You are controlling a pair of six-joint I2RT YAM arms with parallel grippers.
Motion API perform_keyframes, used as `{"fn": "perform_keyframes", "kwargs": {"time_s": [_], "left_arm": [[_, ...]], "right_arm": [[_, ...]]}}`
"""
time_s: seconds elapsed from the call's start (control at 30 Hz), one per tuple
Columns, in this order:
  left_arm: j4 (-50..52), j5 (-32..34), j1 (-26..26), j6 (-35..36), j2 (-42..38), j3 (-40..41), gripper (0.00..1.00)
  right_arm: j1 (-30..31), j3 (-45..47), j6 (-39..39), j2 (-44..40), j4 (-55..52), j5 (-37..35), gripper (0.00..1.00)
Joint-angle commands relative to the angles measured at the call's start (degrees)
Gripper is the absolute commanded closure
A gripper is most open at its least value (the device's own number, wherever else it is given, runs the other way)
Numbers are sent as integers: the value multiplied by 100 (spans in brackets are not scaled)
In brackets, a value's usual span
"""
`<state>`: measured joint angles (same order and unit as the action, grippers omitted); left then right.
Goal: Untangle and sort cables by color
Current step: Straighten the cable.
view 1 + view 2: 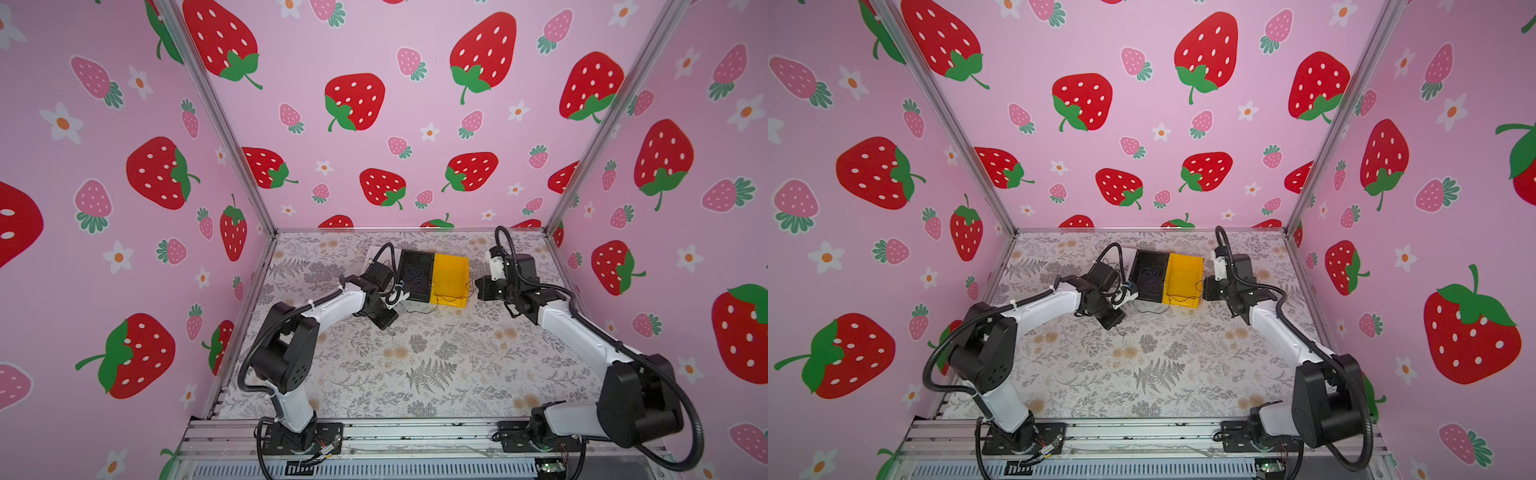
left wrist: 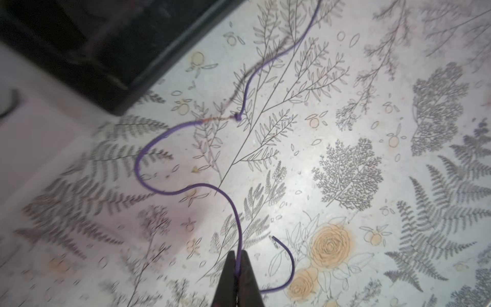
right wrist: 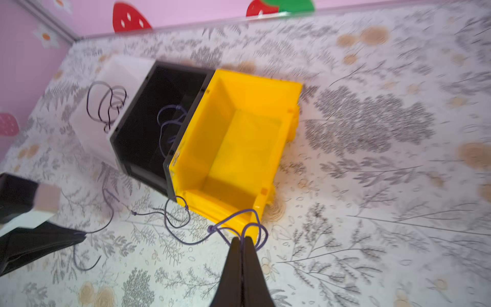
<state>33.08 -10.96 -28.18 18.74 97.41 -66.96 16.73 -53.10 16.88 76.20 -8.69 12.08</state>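
We had our left gripper (image 2: pixel 240 265) clamped on a purple cable (image 2: pixel 136 164) lying near the black bin (image 2: pixel 79 53), our right gripper (image 3: pixel 242 243) pinching purple loops (image 3: pixel 248 210) beside the yellow bin (image 3: pixel 202 148), so pulling apart slowly seemed wisest.

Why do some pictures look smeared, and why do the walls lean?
Right wrist view: smeared all over, likely motion blur, even the yellow bin. Left wrist view: purple cable fairly crisp, black bin soft. Both top views: sharp, but the wide lens splays the walls.
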Motion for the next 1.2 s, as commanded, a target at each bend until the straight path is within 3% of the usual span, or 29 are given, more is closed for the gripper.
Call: {"fn": "perform_keyframes", "kwargs": {"time_s": [0.0, 0.2, 0.4, 0.53, 0.67, 0.87, 1.17], "left_arm": [[-388, 428, 554, -8, -920, 267, 100], [-800, 448, 1696, -290, -1949, 515, 100], [-1037, 676, 2839, -760, -2109, 416, 100], [-1158, 986, 3166, -942, -2023, 322, 100], [-1173, 839, 3419, -1046, -1880, 139, 100], [-1412, -215, 3157, -1077, -1950, -18, 100], [-1415, -652, 1586, -805, -1565, -939, 100]], "right_arm": [[-577, -35, 26, -349, 100, 254, 100], [-1527, -113, -67, -330, 106, 672, 100], [-2352, -138, 95, -231, 312, 1379, 100], [-2596, -200, 65, -220, 283, 1447, 100], [-2861, -221, 129, -198, 297, 1412, 100], [-2512, -615, 176, 8, 460, 1622, 100], [-894, -1753, -150, 729, 347, 1110, 100]]}}
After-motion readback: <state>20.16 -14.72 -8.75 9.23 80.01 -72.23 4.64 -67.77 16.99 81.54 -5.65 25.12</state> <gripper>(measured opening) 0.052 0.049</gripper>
